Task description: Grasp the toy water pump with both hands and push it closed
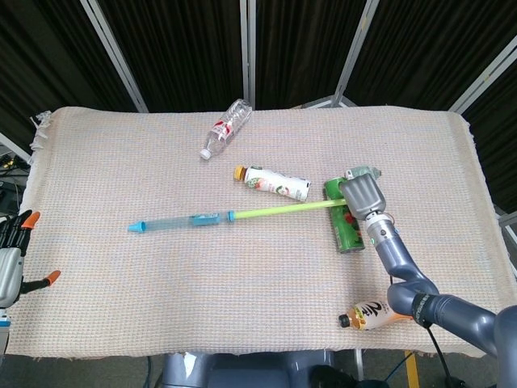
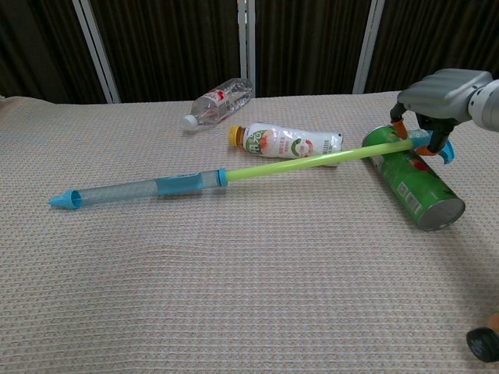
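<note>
Right robot hand (image 2: 427,117) fingers closed around toy water pump (image 2: 195,182) handle end, pump extended leftward; left robot hand (image 1: 11,259) open, well apart

Green can (image 2: 413,185) lying on its side on the woven surface (image 1: 161,283); peach-labelled bottle (image 2: 288,143) just left, clear bottle (image 2: 218,101) beyond that, brown bottle (image 1: 370,314) nearer.

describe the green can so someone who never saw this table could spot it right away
On the cloth-covered table, look to the robot's right side, where the right hand reaches down. The green can lies on its side just under that hand, with the toy pump's yellow-green rod resting across it. It is the only metal cylinder; everything else nearby but the pump is a plastic bottle.
</note>
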